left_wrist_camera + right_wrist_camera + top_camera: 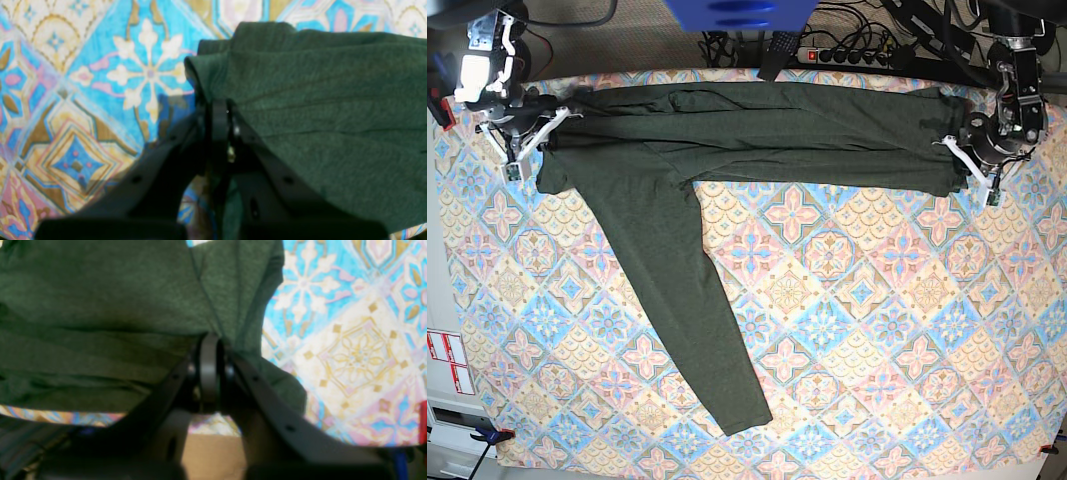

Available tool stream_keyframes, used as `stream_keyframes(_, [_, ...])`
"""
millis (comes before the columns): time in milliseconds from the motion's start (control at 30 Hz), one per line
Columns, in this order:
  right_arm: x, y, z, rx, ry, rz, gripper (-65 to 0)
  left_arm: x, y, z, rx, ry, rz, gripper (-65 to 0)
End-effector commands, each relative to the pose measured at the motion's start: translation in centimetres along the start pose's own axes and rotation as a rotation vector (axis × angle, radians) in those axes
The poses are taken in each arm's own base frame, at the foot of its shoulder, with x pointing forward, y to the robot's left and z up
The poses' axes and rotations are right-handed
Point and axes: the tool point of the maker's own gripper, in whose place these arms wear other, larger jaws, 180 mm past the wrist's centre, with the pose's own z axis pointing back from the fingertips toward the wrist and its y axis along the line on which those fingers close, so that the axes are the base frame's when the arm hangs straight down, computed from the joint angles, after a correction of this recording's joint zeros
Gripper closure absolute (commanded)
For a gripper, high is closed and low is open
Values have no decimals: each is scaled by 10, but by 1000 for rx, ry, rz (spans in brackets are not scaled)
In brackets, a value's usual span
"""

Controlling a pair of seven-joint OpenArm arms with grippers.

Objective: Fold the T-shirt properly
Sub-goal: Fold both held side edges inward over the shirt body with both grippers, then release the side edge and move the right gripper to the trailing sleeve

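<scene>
Black fingers fill the bottom of both wrist views, pinched together with green knit bunched at their tips; the left gripper [218, 110] is clamped on one end of the T-shirt [317, 116], and the right gripper [210, 346] is clamped on the other end of it [100, 323]; no gap shows between either pair of jaws, so each has cloth nipped tight rather than loosely hooked.

From across the room the reason for the two grips looks plain enough: the left gripper [967, 155] sits at one far corner of the table and the right gripper [527, 140] at the other, with the T-shirt [757, 140] drawn out in a long band between them along the back edge; holding both ends apart keeps the body taut and flat, which I judge is meant to square it up before a fold is laid.

Outward from the grips, the band already looks doubled over lengthwise, though the layers are hard to count at this distance; one long sleeve [687, 320] is left out of it, trailing diagonally from the right gripper's end down toward the front of the patterned tablecloth [877, 330], lying flat and free; it will probably need bringing in later.

Beyond the table's back edge a power strip [847, 55] and loose cables lie clear of the cloth.
</scene>
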Motion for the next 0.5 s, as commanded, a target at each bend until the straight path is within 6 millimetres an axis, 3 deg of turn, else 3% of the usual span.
stream_keyframes(0, [3, -8, 3, -32, 2, 27, -7, 10, -5, 0, -14, -21, -40, 0])
stream_keyframes(100, [0, -11, 4, -47, 24, 40, -27, 7, -15, -3, -36, -8, -59, 0])
stream_keyframes(267, [9, -10, 10, -53, -1, 53, -133, 6, -16, -3, -37, -6, -60, -4])
stream_keyframes(367, [22, -8, 17, -58, -41, 70, -208, 7, -15, -3, -37, -10, -51, -117])
stream_keyframes(467, [30, -6, 20, -59, -65, 79, -237, 7, -15, -3, -37, -10, -52, -251])
